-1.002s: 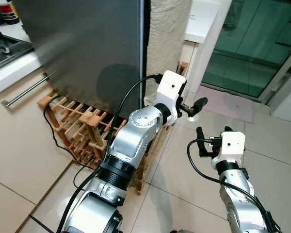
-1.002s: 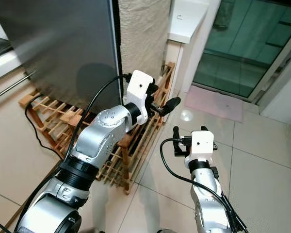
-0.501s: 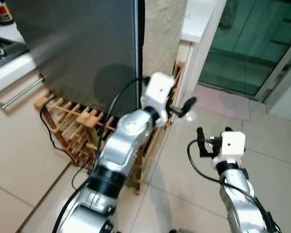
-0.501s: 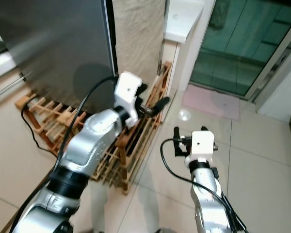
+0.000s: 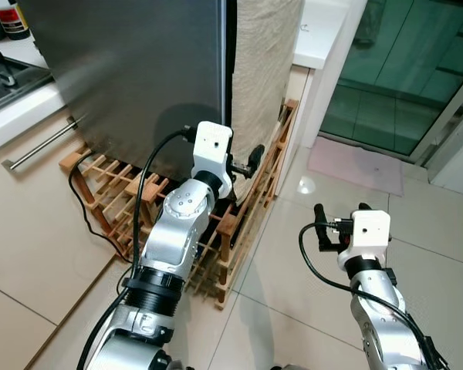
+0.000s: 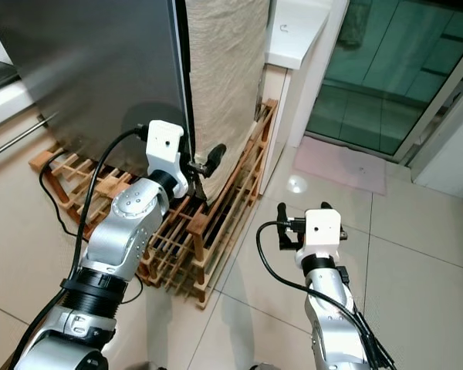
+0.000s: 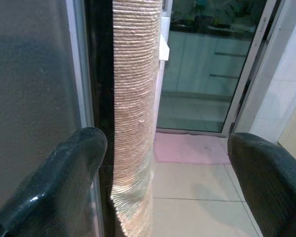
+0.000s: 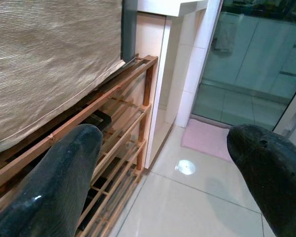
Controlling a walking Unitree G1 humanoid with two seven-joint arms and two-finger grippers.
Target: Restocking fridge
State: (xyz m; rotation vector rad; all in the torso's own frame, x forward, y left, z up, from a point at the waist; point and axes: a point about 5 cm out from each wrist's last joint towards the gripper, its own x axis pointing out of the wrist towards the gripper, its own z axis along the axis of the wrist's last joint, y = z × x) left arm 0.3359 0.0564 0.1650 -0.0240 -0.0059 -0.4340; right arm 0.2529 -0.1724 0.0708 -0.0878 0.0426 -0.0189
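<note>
The fridge (image 5: 139, 69) is a tall grey box with its door shut; a beige ribbed cloth (image 5: 262, 69) hangs over its side. My left gripper (image 5: 247, 163) is raised at the door's front corner, low on the fridge. In the left wrist view its open fingers (image 7: 64, 182) frame the dark door seam (image 7: 97, 74) and the cloth (image 7: 135, 98), with nothing held. My right gripper (image 5: 339, 222) hovers open over the floor tiles to the right, facing the wooden rack (image 8: 113, 123).
A wooden lattice rack (image 5: 131, 200) runs along the foot of the fridge, with a black cable (image 5: 81, 208) trailing over it. A counter with a long drawer handle (image 5: 38, 146) is on the left. A glass sliding door (image 5: 409, 69) and a pink mat (image 5: 355, 163) lie to the right.
My left gripper has swung back to the left, from out past the fridge corner to right at the door edge. The right arm has stayed where it was.
</note>
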